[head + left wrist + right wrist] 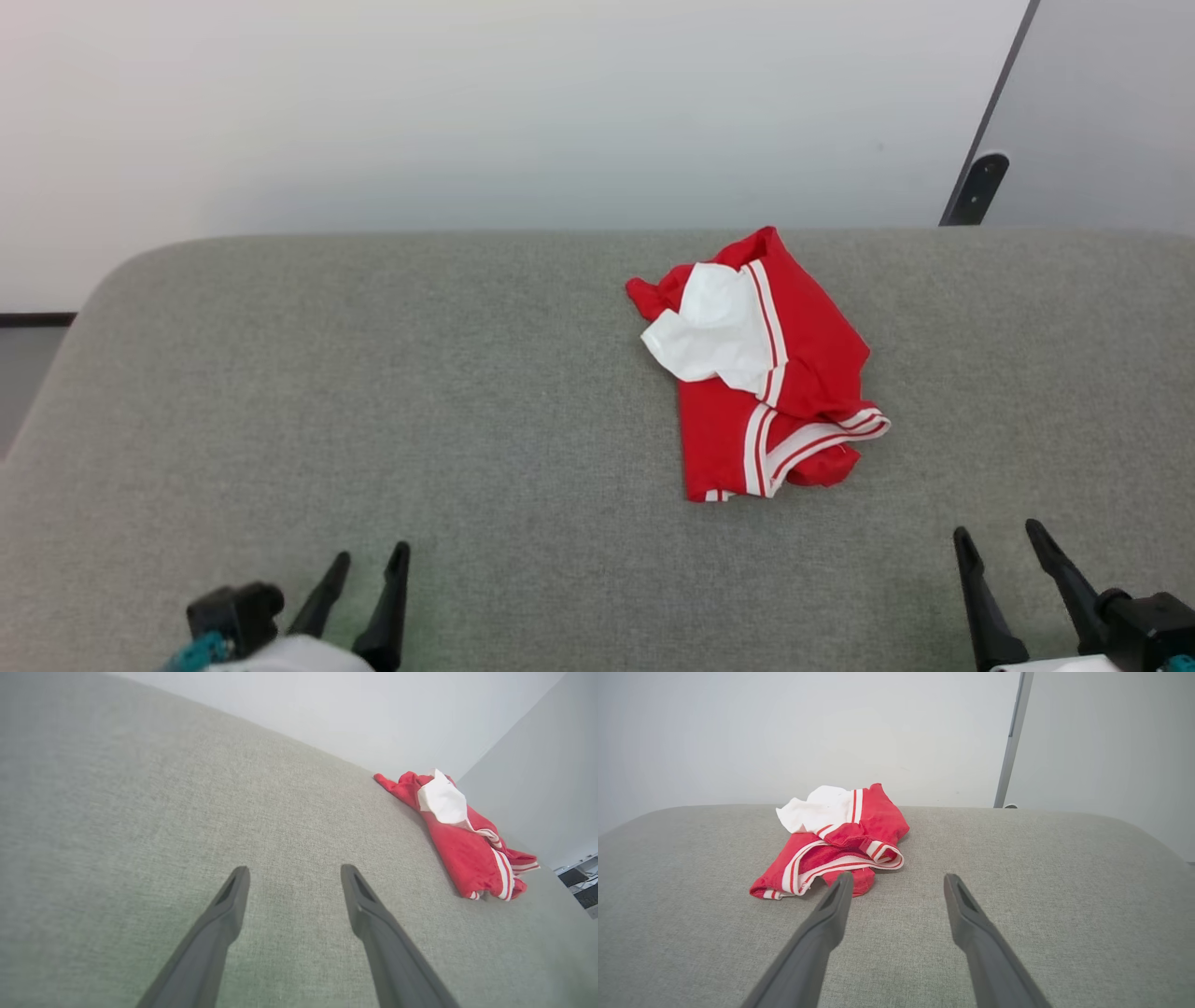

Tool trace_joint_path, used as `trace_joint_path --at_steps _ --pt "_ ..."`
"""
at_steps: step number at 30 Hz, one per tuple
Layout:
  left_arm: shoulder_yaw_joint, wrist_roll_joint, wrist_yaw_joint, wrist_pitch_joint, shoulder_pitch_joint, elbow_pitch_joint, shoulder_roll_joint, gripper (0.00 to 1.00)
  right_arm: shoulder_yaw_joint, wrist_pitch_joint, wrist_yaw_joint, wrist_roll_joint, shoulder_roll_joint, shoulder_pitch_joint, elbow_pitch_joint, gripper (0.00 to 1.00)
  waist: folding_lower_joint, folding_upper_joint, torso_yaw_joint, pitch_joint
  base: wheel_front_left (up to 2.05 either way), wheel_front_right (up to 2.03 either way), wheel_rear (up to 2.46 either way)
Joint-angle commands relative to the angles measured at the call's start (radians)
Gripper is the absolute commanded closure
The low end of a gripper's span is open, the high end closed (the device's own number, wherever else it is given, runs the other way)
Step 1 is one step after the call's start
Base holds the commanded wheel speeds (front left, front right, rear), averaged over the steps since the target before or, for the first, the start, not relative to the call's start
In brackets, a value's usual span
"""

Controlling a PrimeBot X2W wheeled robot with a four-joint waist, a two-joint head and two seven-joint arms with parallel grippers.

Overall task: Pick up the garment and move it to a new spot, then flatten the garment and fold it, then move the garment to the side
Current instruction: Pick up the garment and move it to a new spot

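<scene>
**Crumpled shirt sitting ahead of two open pincers**

The red shirt is lying bunched up on the grey cushion, with the cushion's far edge just behind it and the pale wall rising beyond. A white sleeve is folding over the shirt's top, and bands of white-and-red trim are curling along the side of the shirt nearest the robot.

The left pincer is hovering well apart from the shirt, off to the shirt's left and closer to the robot. Its two dark fingers are standing apart with nothing between them. In the left wrist view this pincer is pointing across bare cushion while the shirt is sitting far off to the upper right.

The right pincer is waiting nearer the shirt, on its right and closer to the robot, not touching it. Its fingers are also spreading wide and gripping nothing. In the right wrist view the shirt is lying just ahead and left of this pincer.
</scene>
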Motion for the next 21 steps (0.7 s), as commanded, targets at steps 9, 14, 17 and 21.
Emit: trace_joint_path --at_steps 9,14,17,21 --pt "0.207 0.382 0.026 0.0 0.177 -0.213 -0.094 0.0 -0.023 0.01 -0.001 0.016 0.008 0.0 -0.028 0.0 0.0 0.0 -0.001 -0.016 0.0 0.0 0.0" --pt "0.29 0.507 0.001 0.0 0.233 -0.281 -0.148 0.0 -0.031 0.019 -0.001 0.042 0.014 -0.008 -0.046 0.0 0.0 0.0 -0.005 -0.015 0.0 0.0 0.0" --pt "0.324 0.545 -0.021 0.0 0.261 -0.286 -0.179 0.0 -0.023 0.018 -0.001 0.045 0.019 0.0 -0.039 0.0 0.0 0.0 -0.007 -0.015 0.0 0.0 0.0" --pt "0.351 0.588 -0.051 0.0 0.276 -0.273 -0.21 0.0 -0.014 0.009 -0.001 0.045 0.027 0.009 -0.023 0.0 0.0 0.0 -0.009 -0.014 0.0 0.0 0.0"
